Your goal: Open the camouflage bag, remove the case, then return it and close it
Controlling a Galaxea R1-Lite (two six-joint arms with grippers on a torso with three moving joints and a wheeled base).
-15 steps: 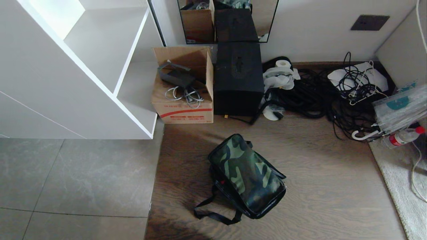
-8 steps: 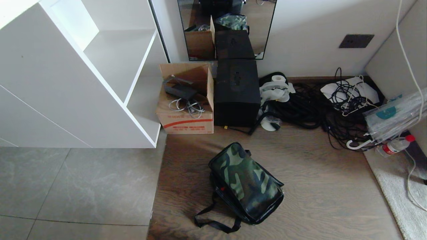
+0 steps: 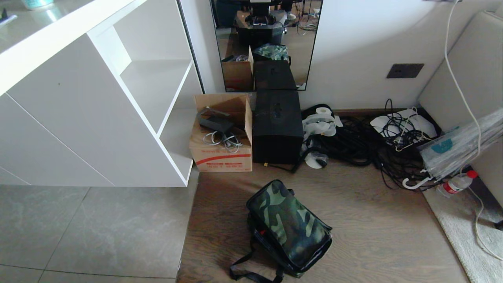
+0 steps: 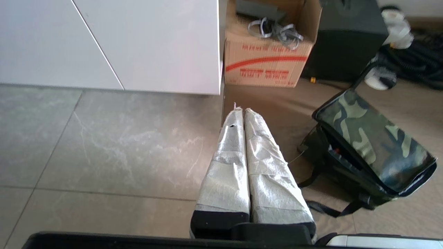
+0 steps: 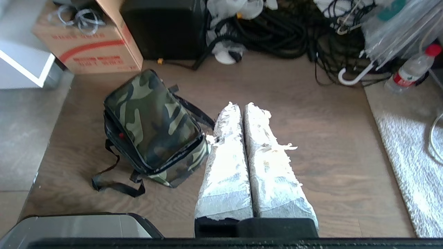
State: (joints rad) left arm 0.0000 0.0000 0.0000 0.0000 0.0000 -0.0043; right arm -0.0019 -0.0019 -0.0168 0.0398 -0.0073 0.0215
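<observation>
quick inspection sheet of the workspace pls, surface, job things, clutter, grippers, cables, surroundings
surface: wood floor, grey tiles on the robot's left.
job's things: camouflage bag on the wood, lid down, strap trailing; case not visible.
clutter: cardboard box, black box, paper roll, water bottle.
grippers: left gripper shut, empty, above the floor; right gripper shut, empty, beside the bag.
cables: black cable pile by the wall.
surroundings: white shelf unit, mirror, rug.
</observation>
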